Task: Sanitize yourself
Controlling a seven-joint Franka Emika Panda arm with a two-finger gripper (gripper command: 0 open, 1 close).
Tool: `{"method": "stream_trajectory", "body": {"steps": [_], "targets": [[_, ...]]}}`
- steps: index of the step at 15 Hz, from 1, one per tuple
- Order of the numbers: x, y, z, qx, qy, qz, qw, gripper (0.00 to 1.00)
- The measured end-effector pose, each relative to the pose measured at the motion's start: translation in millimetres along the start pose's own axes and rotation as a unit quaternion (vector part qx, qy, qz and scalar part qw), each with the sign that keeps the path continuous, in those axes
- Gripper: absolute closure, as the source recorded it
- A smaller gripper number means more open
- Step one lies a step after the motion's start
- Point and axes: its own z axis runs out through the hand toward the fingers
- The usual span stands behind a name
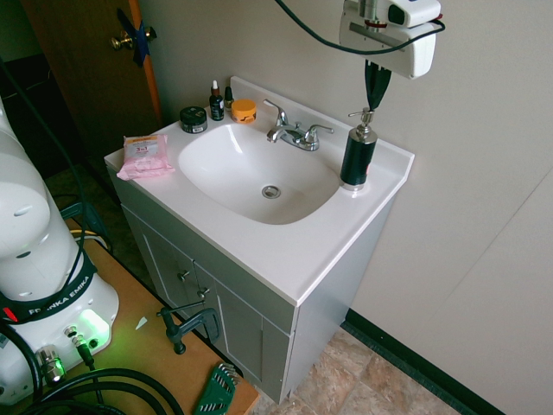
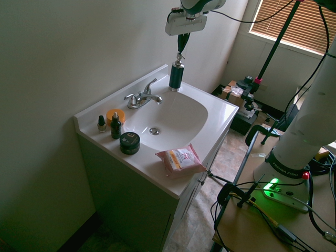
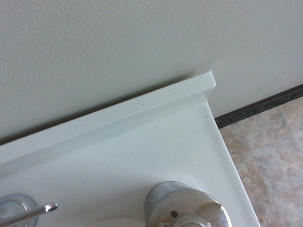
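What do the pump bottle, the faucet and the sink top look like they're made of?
Pump bottle: dark glossy body, glass or plastic, with a shiny metal-look top.
Faucet: polished chrome-look metal with bright reflections.
Sink top: smooth white, probably cultured marble or ceramic; basin and counter look like one piece.

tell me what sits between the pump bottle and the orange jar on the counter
The chrome faucet stands between the pump bottle and orange jar, clearest in the first exterior view.

White vanity top (image 1: pixel 294 251); pump bottle (image 1: pixel 357 156); wipes pack (image 1: pixel 143 156)
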Motion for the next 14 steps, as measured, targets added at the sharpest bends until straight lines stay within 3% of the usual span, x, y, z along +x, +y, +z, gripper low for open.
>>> {"method": "stream_trajectory", "body": {"steps": [9, 14], "targets": [[-6, 6, 13, -0.004, -0.003, -0.001, 1.000, 1.00], [-21, -2, -52, 0.040, 0.016, -0.022, 0.999, 1.00]]}}
